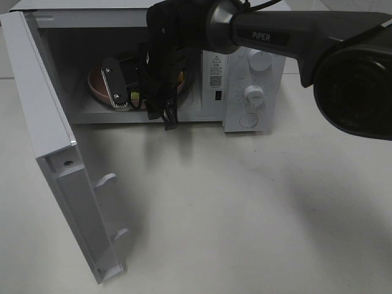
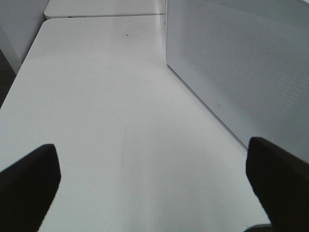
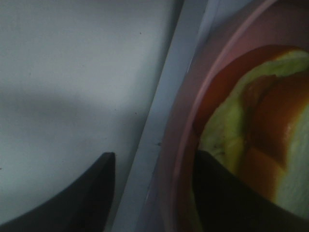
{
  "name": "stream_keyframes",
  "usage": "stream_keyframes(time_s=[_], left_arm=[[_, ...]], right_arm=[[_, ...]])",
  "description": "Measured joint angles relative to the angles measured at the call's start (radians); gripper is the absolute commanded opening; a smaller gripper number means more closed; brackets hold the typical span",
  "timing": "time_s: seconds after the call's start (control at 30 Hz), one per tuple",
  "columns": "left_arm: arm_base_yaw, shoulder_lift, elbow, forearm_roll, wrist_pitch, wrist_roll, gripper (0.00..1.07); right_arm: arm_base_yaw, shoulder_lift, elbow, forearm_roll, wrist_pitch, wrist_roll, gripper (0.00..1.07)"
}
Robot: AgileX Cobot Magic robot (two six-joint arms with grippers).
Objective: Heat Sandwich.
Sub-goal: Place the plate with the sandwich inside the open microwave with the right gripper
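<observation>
The sandwich (image 3: 270, 121) lies on a round pink plate (image 3: 190, 96) inside the microwave (image 1: 254, 67), on the cavity floor just behind the front sill. It is on the inner side of the right gripper (image 3: 154, 159), partly under one finger, with its yellow-green filling edge turned toward that finger and the orange-brown crust beyond. So little of it shows that I cannot tell its long axis or which way it points. The right gripper's jaws stand partly apart and straddle the plate's rim, one finger inside over the plate, the other outside over the sill; a strip of sill shows between the outer finger and the rim, so nothing is clamped. The microwave door (image 1: 43, 122) is swung wide open to the left. The left gripper (image 2: 154, 169) hangs over the white table (image 2: 106, 96) beside the microwave's perforated side wall, jaws spread wide, holding nothing.
</observation>
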Motion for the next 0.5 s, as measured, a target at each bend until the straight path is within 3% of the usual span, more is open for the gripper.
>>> stream_keyframes(time_s=[0.27, 0.5], left_arm=[[0.0, 0.0, 0.0, 0.0, 0.0, 0.0, 1.0], [0.0, 0.0, 0.0, 0.0, 0.0, 0.0, 1.0]], right_arm=[[0.0, -0.044, 0.066, 0.013, -0.027, -0.003, 0.76], [0.0, -0.098, 0.171, 0.013, -0.105, -0.003, 0.76]])
